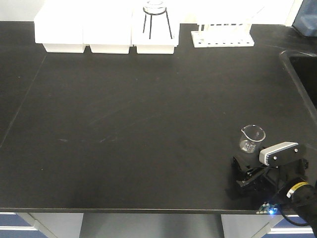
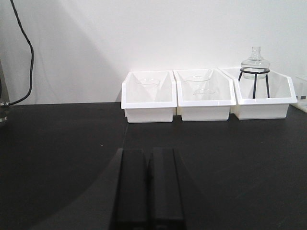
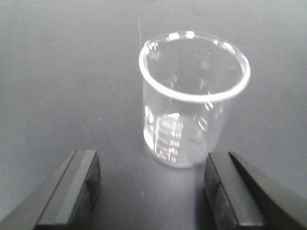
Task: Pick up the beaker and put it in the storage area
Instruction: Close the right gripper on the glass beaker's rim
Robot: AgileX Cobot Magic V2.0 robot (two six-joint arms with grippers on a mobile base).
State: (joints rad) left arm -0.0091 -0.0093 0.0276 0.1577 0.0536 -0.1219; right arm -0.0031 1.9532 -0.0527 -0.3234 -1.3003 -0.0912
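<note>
Black fingers (image 3: pixel 72 191) of the right end effector (image 3: pixel 151 165) fill the foot of the right wrist view. They are spread wide and hold nothing.

Beneath them the matte-black tabletop (image 1: pixel 138 124) runs back to a white wall. Three white trays (image 1: pixel 106 29) sit along its rear edge, with a white rack (image 1: pixel 223 37) beside them and a sink (image 1: pixel 302 79) at the right edge. A piece of glassware on black tripod legs (image 1: pixel 156 20) stands in the right-hand tray.

The left end effector (image 2: pixel 148 153) has its fingers pressed together on nothing. It points at the trays from well back on the tabletop, and the left arm does not show in the front view.

The beaker (image 3: pixel 192 110) stands upright on the tabletop near the front right corner, directly ahead of the right end effector. Its long axis is vertical, so the fingers flank it from the side. Its base sits about level with the fingertips and right of the midline, just beside the right finger and well apart from the left one. No contact can be made out.

The right arm is plainly the nearer one. A grasp would likely call for a short push forward with a small shift to the right to centre the glass before closing. Closing off-centre could nudge or tip the beaker. The storage area appears in the front and left wrist views.
</note>
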